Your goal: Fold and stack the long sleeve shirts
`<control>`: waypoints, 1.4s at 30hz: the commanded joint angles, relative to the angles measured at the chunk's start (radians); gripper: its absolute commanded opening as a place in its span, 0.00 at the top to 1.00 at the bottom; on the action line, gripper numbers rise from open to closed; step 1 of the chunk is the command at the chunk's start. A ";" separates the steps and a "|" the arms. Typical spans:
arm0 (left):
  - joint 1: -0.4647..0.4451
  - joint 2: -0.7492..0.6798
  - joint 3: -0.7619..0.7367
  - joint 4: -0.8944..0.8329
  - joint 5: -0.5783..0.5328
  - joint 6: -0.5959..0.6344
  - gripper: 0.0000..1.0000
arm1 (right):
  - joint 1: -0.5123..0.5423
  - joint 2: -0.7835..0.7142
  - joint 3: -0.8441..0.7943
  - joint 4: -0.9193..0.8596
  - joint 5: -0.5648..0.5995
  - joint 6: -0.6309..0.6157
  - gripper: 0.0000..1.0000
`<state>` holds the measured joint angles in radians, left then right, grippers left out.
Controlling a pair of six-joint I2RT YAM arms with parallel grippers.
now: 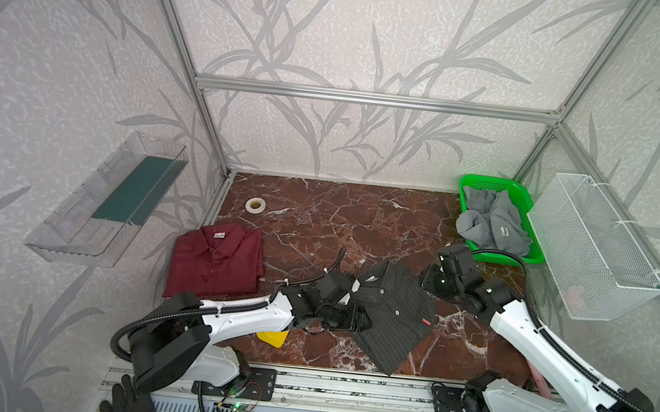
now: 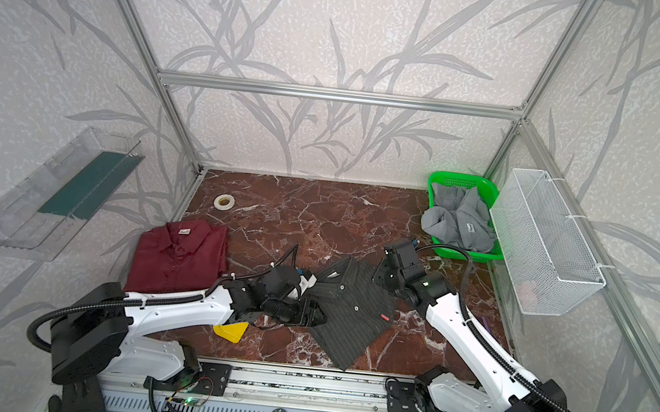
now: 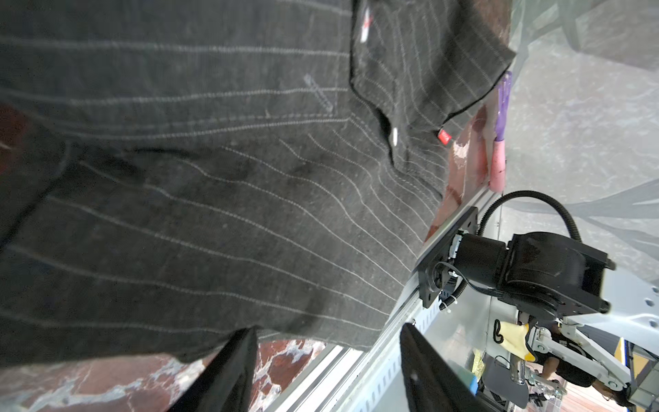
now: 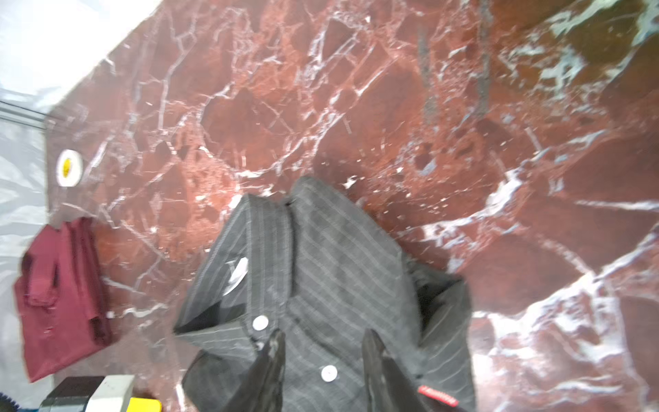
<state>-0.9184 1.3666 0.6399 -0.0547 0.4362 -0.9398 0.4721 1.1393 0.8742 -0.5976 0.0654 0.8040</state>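
Left gripper (image 3: 325, 331): fingers spread, nothing between them, tips right at the near-left edge of the pinstripe shirt (image 1: 396, 318). Right gripper (image 4: 325, 337): fingers parted above the placket, nothing visibly pinched (wrist view is blurred). In both top views it sits at the shirt's far-right edge.

So the shirt lies flat between the two grippers, centre-front of the table. It's a folded, near-square packet turned diagonal: collar toward far-left, one corner pointing at the front rail.

Maroon shirt (image 1: 216, 262) is folded, to its left and apart, collar toward the back wall; I'd judge that's the stack base. Key relation: pinstripe must go left and rotate square to it, and the left arm is nearer.

Grey shirt (image 1: 489, 228) sits crumpled in the green basket (image 1: 489, 182), far-right corner, not yet folded.

Surface: red marble-look tabletop (image 1: 359, 227), probably slick. Tape roll (image 1: 255, 205) far-left, yellow piece (image 1: 272, 338) under the left arm. Leaf-wallpaper walls close on three sides.
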 commanded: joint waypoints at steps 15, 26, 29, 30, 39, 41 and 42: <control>0.222 0.078 0.000 -0.097 0.019 0.111 0.38 | -0.066 0.197 -0.172 0.034 -0.158 -0.116 0.71; 0.316 0.213 0.191 -0.171 0.044 0.236 0.38 | 0.099 0.048 -0.262 0.018 -0.187 0.058 0.73; 0.367 0.250 0.239 -0.174 0.082 0.253 0.38 | 0.190 0.022 -0.246 0.003 -0.146 0.123 0.72; 0.387 0.252 0.249 -0.169 0.093 0.247 0.39 | 0.223 0.018 -0.242 0.014 -0.136 0.134 0.71; 0.406 0.061 0.259 -0.324 0.046 0.253 0.38 | 0.252 -0.025 -0.136 -0.198 0.004 0.089 0.66; 0.389 0.005 0.245 -0.353 0.037 0.237 0.39 | 0.252 -0.046 -0.138 -0.188 -0.012 0.078 0.66; 0.371 -0.025 0.237 -0.359 0.025 0.225 0.38 | 0.252 -0.053 -0.135 -0.184 -0.024 0.077 0.66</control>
<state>-0.5190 1.4139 0.8803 -0.3325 0.4934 -0.7097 0.7208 1.1168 0.7174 -0.7212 0.0105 0.8936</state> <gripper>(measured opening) 0.615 0.338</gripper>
